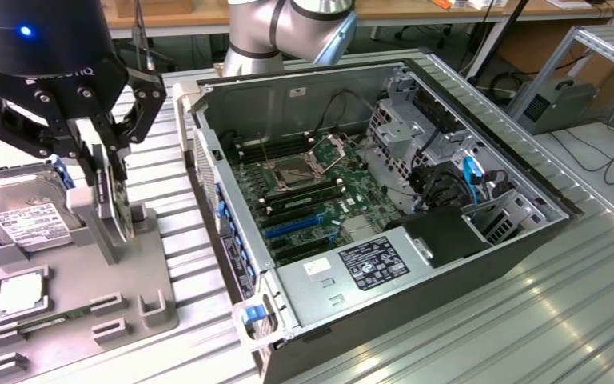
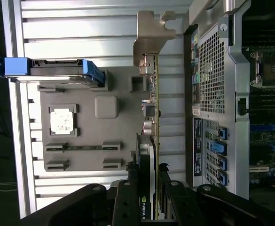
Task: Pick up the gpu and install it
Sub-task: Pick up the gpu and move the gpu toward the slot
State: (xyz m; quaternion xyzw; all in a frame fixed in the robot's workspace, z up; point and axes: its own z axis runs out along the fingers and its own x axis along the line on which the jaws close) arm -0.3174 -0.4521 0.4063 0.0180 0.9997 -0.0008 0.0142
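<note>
1. The gpu (image 1: 109, 206) (image 2: 152, 108) is a thin dark card with a silver end bracket. It stands on edge on the matte grey tray (image 1: 73, 308), near the worktop's (image 1: 499, 320) edge at the exterior view's left.
2. The tool (image 1: 102, 168) (image 2: 149, 186) pinches the card, one finger on each face.
3. A white-labelled hard drive (image 1: 25, 216) and a square processor (image 1: 21, 292) share the tray.
4. An open metal computer case (image 1: 217, 184) stands just beside the tray.
5. The worktop is ribbed aluminium.

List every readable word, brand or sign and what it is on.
"ROBOTIQ": on the end effector.
One green logo, "NVIDIA": on the gpu.
White label on the hard drive: too small to read.
One black label inside the computer case: blurred.
</note>
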